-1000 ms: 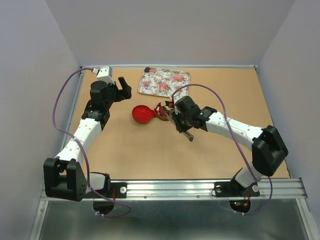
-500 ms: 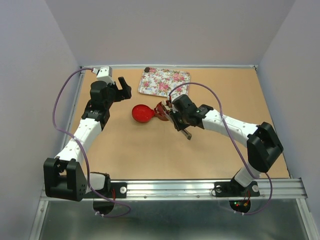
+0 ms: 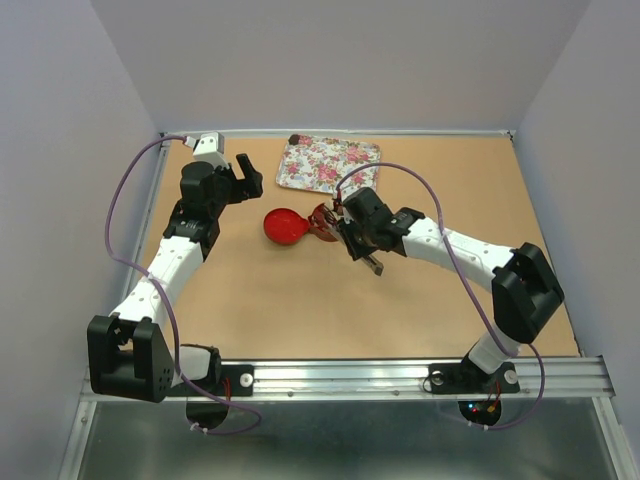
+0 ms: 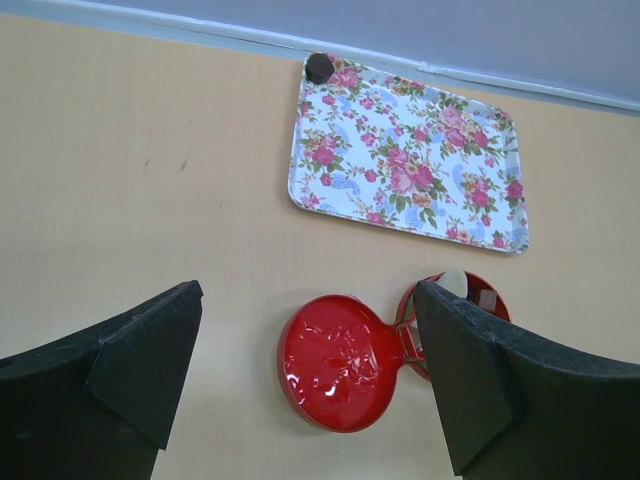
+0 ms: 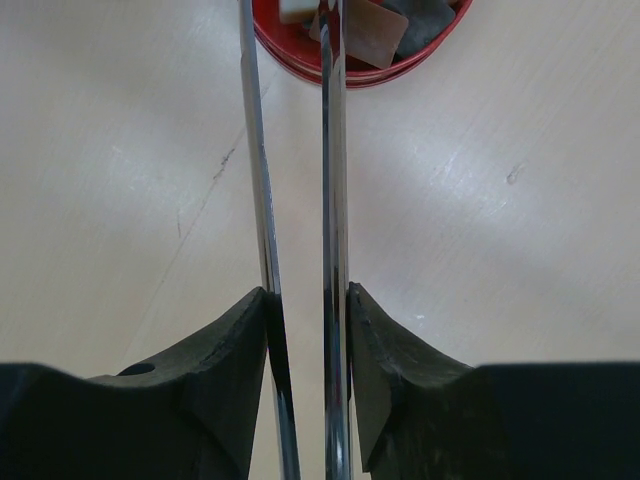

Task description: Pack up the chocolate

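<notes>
The desk (image 3: 300,300) is carrying everything. The tray (image 4: 400,160) is lying near the back edge, bare except for one dark piece (image 4: 319,67) sitting at its far corner. Just in front, the tin (image 4: 492,297) is standing with its lid (image 4: 340,360) lying open beside it, so the bowl is reachable from above. The left pincer (image 4: 305,290) is hanging wide open and empty above the lid, probably to leave the tin free. The right pincer (image 5: 305,300) is clamping the tongs (image 5: 330,200), with their tips reaching over the tin's rim, likely to drop or take a piece. Most of the chocolate (image 5: 365,35) is resting inside the tin.
</notes>
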Controlling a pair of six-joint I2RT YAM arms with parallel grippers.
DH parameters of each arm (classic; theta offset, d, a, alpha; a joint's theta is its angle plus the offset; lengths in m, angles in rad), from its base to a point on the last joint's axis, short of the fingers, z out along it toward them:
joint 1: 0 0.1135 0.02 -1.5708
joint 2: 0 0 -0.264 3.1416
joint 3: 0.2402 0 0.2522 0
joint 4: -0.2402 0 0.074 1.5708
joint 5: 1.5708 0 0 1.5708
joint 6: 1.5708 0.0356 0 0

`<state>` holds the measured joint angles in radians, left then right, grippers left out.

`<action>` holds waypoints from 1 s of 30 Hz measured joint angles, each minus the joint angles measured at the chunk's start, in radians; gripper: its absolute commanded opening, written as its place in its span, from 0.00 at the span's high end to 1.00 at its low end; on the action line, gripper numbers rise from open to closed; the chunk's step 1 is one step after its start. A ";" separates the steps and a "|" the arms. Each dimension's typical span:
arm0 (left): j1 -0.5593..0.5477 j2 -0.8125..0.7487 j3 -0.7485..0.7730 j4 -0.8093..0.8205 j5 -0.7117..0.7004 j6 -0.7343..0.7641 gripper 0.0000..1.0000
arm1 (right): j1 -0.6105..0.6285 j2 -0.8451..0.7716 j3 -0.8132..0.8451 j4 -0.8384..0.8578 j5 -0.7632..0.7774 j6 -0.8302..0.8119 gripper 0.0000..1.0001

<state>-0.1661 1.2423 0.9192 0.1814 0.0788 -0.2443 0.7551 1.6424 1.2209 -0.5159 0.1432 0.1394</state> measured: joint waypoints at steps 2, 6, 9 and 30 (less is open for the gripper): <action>0.000 0.000 0.000 0.000 0.000 0.000 0.01 | 0.000 -0.002 0.000 0.000 0.009 0.000 0.57; 0.000 0.000 0.000 0.000 0.000 0.000 0.01 | 0.000 -0.008 0.000 0.000 0.025 0.000 0.53; 0.000 0.000 0.000 0.000 0.000 0.000 0.01 | 0.000 -0.014 0.000 0.000 0.043 0.005 0.53; 0.000 0.000 0.000 0.000 0.012 -0.001 0.01 | 0.000 -0.186 0.000 -0.001 0.180 0.026 0.55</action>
<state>-0.1661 1.2423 0.9192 0.1814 0.0906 -0.2451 0.7551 1.4567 1.2209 -0.5167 0.3237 0.1654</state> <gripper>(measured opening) 0.985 0.458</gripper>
